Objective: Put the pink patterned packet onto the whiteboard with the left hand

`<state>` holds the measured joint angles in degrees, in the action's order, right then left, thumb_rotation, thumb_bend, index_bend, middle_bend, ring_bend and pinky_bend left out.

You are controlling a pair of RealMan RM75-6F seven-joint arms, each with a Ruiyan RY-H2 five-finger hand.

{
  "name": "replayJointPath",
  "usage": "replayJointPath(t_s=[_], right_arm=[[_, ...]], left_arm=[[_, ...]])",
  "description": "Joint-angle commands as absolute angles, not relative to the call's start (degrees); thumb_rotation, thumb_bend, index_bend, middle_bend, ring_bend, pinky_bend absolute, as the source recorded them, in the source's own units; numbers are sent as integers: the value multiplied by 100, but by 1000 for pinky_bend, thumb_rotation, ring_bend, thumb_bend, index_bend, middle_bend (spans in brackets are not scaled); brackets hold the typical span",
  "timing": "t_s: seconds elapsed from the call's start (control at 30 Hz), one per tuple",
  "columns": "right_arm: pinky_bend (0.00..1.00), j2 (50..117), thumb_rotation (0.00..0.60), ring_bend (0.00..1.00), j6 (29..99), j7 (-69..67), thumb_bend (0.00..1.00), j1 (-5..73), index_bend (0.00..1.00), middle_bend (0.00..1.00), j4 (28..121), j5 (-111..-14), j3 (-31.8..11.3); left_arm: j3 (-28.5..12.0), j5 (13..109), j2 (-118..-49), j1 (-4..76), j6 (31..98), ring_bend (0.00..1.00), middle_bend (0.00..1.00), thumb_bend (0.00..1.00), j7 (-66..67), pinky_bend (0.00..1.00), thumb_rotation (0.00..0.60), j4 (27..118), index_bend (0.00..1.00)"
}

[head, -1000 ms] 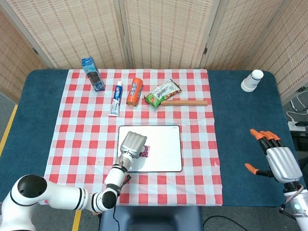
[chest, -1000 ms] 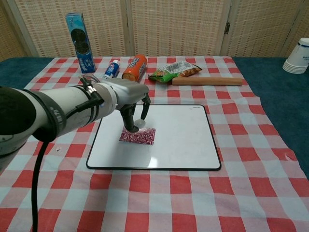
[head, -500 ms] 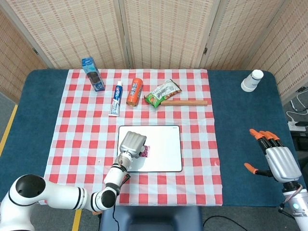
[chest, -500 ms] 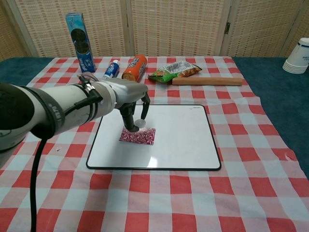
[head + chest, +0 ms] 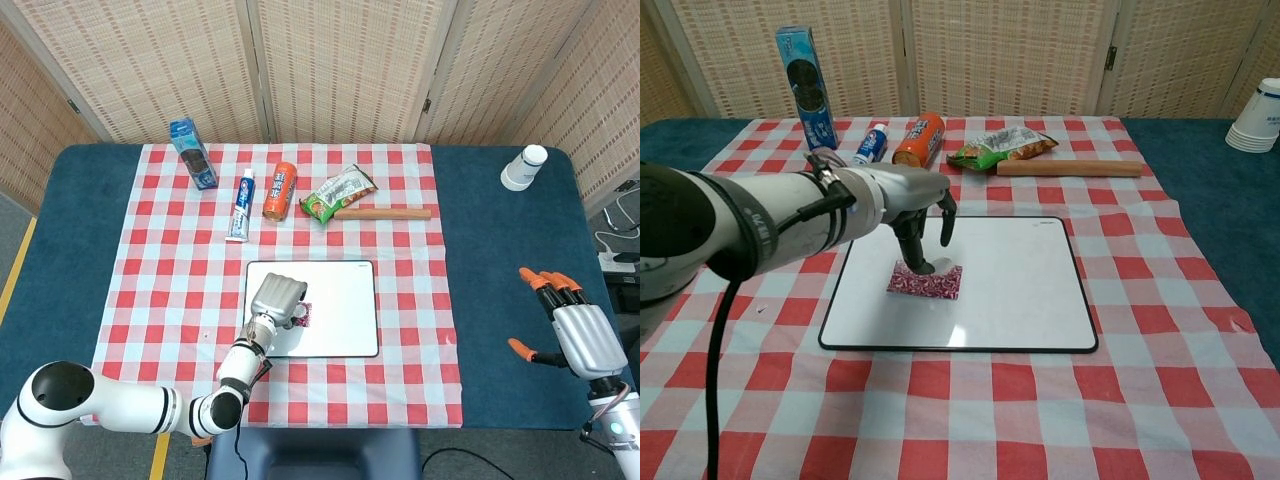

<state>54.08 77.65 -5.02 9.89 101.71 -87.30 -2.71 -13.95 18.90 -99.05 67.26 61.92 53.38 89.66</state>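
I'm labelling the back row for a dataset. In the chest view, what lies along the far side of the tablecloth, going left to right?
Blue box → toothpaste tube → orange can → green snack packet → wooden stick → white paper cups, off the cloth.

I see a table (image 5: 70, 230) with a dark blue top. A red-and-white checked cloth (image 5: 160, 270) lies spread over its middle, leaving blue bare on both sides. A stack of white paper cups (image 5: 524, 167) stands directly on the blue at the far right corner, well apart from the cloth.
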Motion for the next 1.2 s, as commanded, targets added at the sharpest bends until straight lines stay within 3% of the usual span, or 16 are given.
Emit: replayJointPath(t_s=[0.03, 0.17, 0.27, 0.53, 0.63, 0.73, 0.87, 1.03, 1.2], right_arm=[[127, 5412, 512, 105, 7765, -498, 154, 989, 16, 156, 10169, -8724, -274], [128, 5416, 512, 106, 7756, -497, 154, 998, 16, 156, 10164, -8718, -279], [129, 5414, 511, 106, 7757, -490, 154, 998, 16, 157, 10168, -8737, -271], [129, 5414, 511, 107, 7802, -541, 154, 984, 16, 159, 10135, -8760, -274], [129, 5414, 512, 107, 7806, -535, 153, 984, 16, 159, 10146, -8794, -261], [129, 5421, 511, 107, 7821, -497, 153, 977, 16, 159, 10173, -8839, -240], [129, 5441, 512, 107, 7853, -404, 154, 965, 16, 159, 10225, -8921, -208], [129, 5470, 511, 107, 7873, -276, 154, 959, 16, 159, 10283, -9053, -153], [130, 5527, 512, 107, 7772, -133, 154, 999, 16, 159, 10297, -8985, -155]], left_arm=[[-1449, 2149, -9933, 6641, 6269, 1000, 1000, 232, 5081, 1000, 600, 8917, 341], [-1439, 2170, -9859, 6590, 6201, 1000, 1000, 210, 4988, 1000, 600, 8952, 228], [-1406, 2402, -9871, 6537, 6348, 1000, 1000, 195, 4896, 1000, 600, 8877, 225], [-1342, 2746, -9374, 6222, 6764, 1000, 1000, 285, 4754, 1000, 600, 9082, 299], [-1183, 3288, -9101, 5883, 7187, 987, 942, 335, 4456, 1000, 600, 9130, 412], [-923, 3831, -8808, 5402, 7619, 847, 773, 345, 4031, 977, 600, 9215, 497], [-557, 4766, -8480, 4588, 8165, 652, 577, 286, 2921, 861, 600, 9286, 434], [-209, 6263, -8427, 3568, 9172, 552, 484, 269, 1060, 805, 600, 8864, 406], [-100, 6770, -8437, 2917, 9652, 407, 378, 277, 241, 660, 600, 8546, 311]])
